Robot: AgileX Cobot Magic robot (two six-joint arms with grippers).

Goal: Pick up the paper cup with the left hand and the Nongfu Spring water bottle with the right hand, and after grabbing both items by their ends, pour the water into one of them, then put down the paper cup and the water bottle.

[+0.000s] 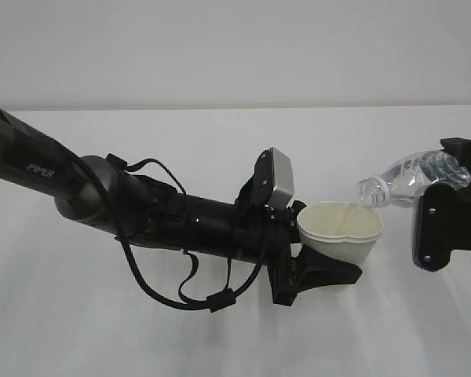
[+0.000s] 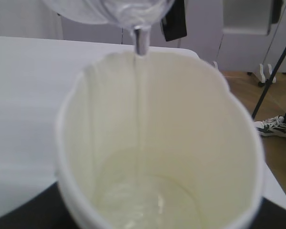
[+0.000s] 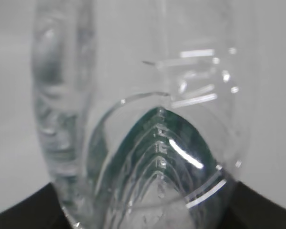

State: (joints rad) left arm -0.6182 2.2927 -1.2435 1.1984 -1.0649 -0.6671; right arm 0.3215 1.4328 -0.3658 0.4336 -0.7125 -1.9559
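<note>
Both jaws are part-open yet gripping: left hand [image 1: 318,263] pinches the soft cup [image 1: 341,232], already dented; right hand [image 1: 443,208] holds the crushable bottle [image 1: 404,179], pouring water [image 2: 142,95].

Overall light: you get bright, even, diffuse light; the white table [image 1: 220,338] and wall nearly merge.
Shadows: you see only a faint soft shadow under the left hand [image 1: 330,271]; no hard edges anywhere.
Exposure: the black arm reads as a near-solid dark mass; you lose detail in it.
Exterior sharpness: fair, slightly soft; the Nongfu Spring water bottle [image 1: 408,179] shows small highlights.
Left wrist view: you find the paper cup [image 2: 190,143] rim blurred, too close to focus; the water [image 2: 142,95] stream is a faint streak.
Right wrist view: the bottle fills your frame, soft and warped, with bright glare streaks on its ribs.
Background: soft in your left wrist view.
</note>
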